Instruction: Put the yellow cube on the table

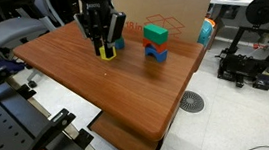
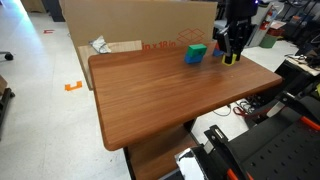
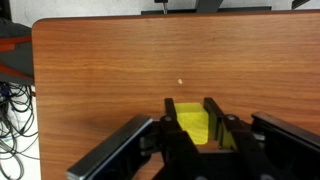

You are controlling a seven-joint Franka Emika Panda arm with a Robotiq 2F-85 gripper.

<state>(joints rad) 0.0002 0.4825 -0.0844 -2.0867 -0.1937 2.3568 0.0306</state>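
The yellow cube sits between the two black fingers of my gripper, which are shut on it. In an exterior view the gripper holds the cube right at the reddish-brown table top, near the far side; I cannot tell if the cube touches the wood. It also shows in an exterior view as a yellow spot under the gripper at the table's far right corner.
A green block stands stacked on blue and red blocks near the gripper; the stack shows in an exterior view. A cardboard box stands behind the table. A 3D printer stands on the floor.
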